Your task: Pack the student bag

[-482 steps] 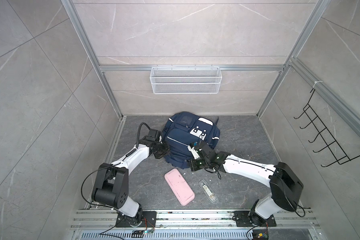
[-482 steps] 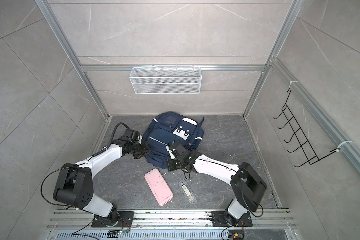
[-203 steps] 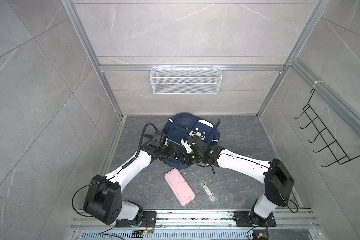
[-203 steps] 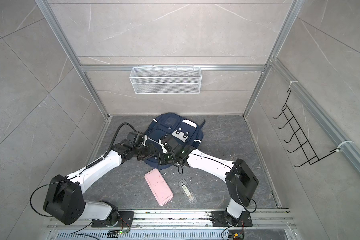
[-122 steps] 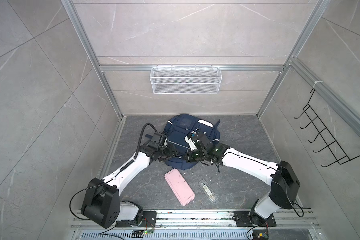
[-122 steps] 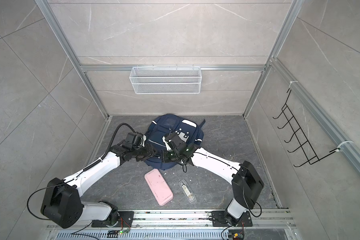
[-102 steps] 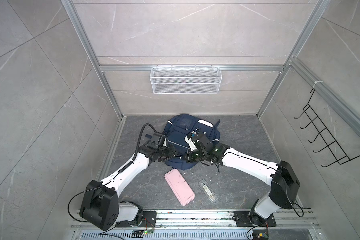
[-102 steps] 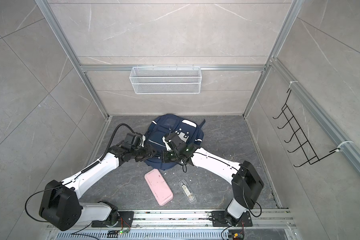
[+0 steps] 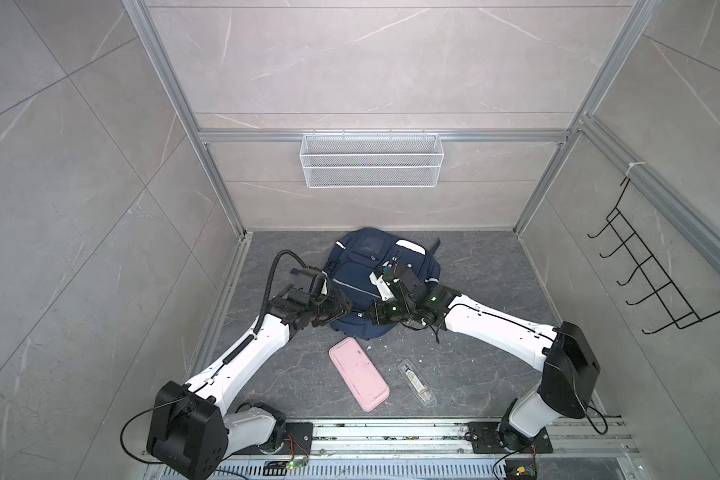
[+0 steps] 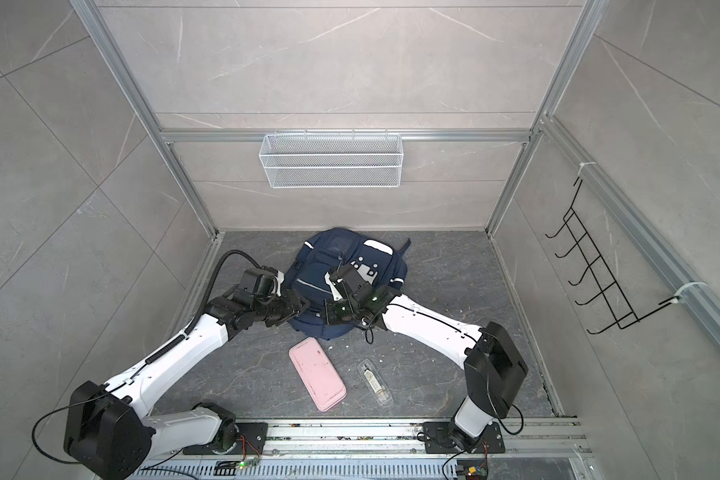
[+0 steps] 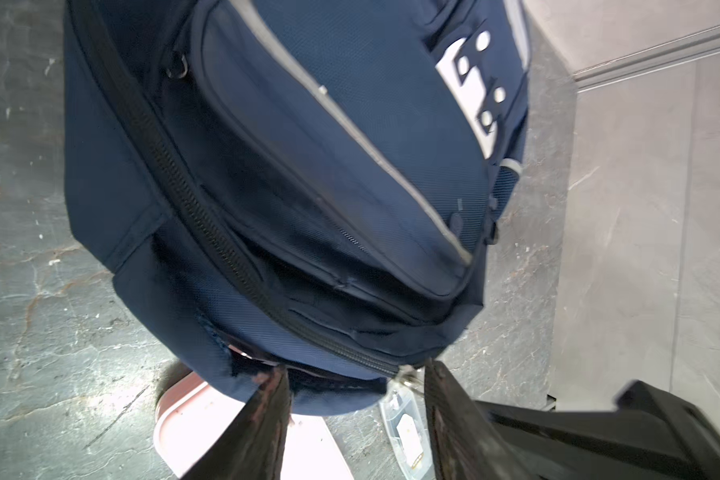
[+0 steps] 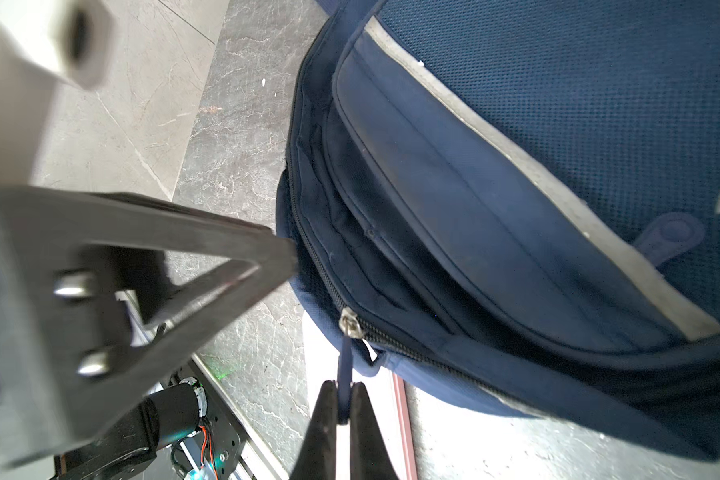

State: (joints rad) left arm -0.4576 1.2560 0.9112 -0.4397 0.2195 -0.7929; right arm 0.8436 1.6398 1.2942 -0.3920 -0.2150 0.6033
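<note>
Reaches low and forward from the near rail with both arms, white links slanting inward past a pink case [image 9: 358,374]. Pinches the zip pull [image 12: 345,353] in the right claw [image 12: 341,388], pressed together. Brackets, with the left claw [image 11: 356,374] spread and perhaps touching fabric, the near rim of the student bag [image 9: 364,270], lying flat mid-desk [image 9: 495,270] toward the back wall.

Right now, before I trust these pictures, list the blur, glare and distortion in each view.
In both top views the backpack is sharp and evenly lit, without glare. Left wrist view: the gripper fingers near the lens are out of focus; the pink pencil case is blown out. Right wrist view: the left gripper, near the lens, is out of focus; the zipper pull is sharp.
</note>
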